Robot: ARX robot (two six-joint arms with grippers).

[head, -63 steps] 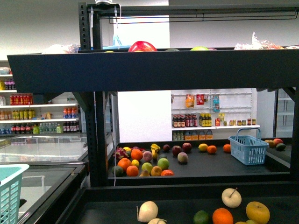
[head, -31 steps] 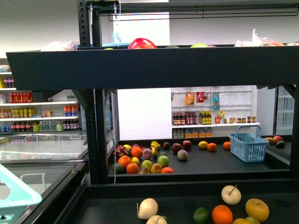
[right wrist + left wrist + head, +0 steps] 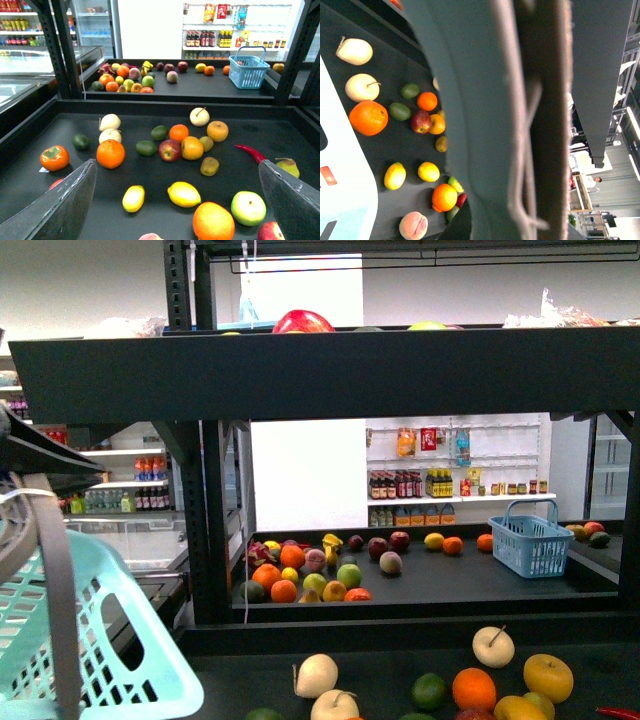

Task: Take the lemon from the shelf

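Hanging wide open with nothing in it, the right gripper (image 3: 175,162) is above the black shelf (image 3: 210,108). The lemon (image 3: 184,194) lies on the near tray, just beside a big orange (image 3: 213,220). Labels on the far bottles (image 3: 200,38) are too small to read. The left gripper holds the teal basket by its handle.

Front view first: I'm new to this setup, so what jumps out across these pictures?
A pale teal basket looms large at the lower left of the front view, close to the camera. Behind it, the black shelf holds loose colourful fruit on its trays. In the right wrist view a bright yellow lemon lies close to the camera, next to a big orange.
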